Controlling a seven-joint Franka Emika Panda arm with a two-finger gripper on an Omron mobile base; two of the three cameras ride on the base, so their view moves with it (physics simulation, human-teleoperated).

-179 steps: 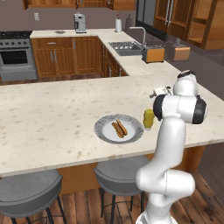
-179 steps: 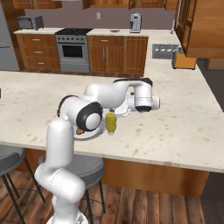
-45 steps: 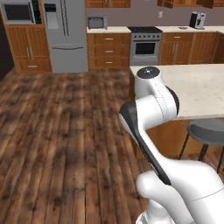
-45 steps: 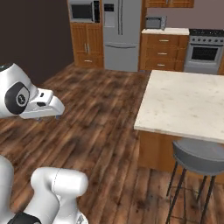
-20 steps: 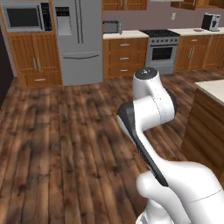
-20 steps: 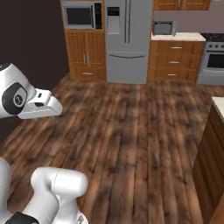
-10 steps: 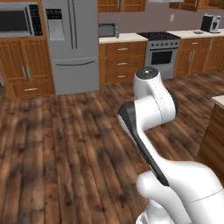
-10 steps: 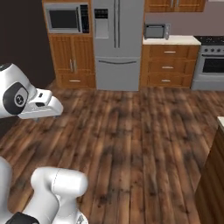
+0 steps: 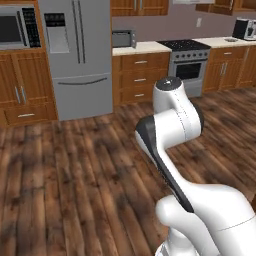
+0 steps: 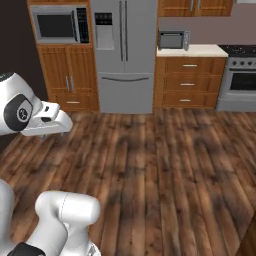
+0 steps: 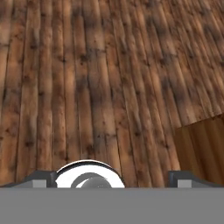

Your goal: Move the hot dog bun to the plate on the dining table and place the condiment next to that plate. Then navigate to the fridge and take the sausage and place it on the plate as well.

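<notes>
Fridge (image 9: 77, 55): Stainless steel, double doors up top and a drawer below, all closed. It stands against the far wall, across the open floor from the robot. In the right base view it sits upper centre.
Sausage: Cannot tell where it is; the fridge doors hide whatever is inside.
Gripper (image 11: 112, 178): Empty. The two dark finger tips (image 11: 41, 178) sit at opposite sides of the hand view's bottom edge, spread wide apart with nothing between them. The hand looks down at bare floor.
Arm (image 9: 172, 125): Folded back over the base, elbow raised. In the right base view the forearm and hand (image 10: 47, 120) extend level from the left edge, above the floor.
Floor (image 10: 165, 165): Dark wooden planks, running from the base to the fridge and cabinets.
Microwave (image 10: 59, 25): Built into the wooden cabinet column just left of the fridge, door closed.
Toaster oven (image 10: 173, 39): Sits on the pale counter just right of the fridge.
Drawers (image 10: 189, 82): Wooden drawer stack under that counter, between fridge and stove, closed.
Stove (image 9: 189, 67): Steel range with a dark cooktop, right of the drawer stack along the same wall.
Wooden panel (image 11: 203, 151): A lighter wood surface at the lower right of the hand view; what it belongs to cannot be told.
</notes>
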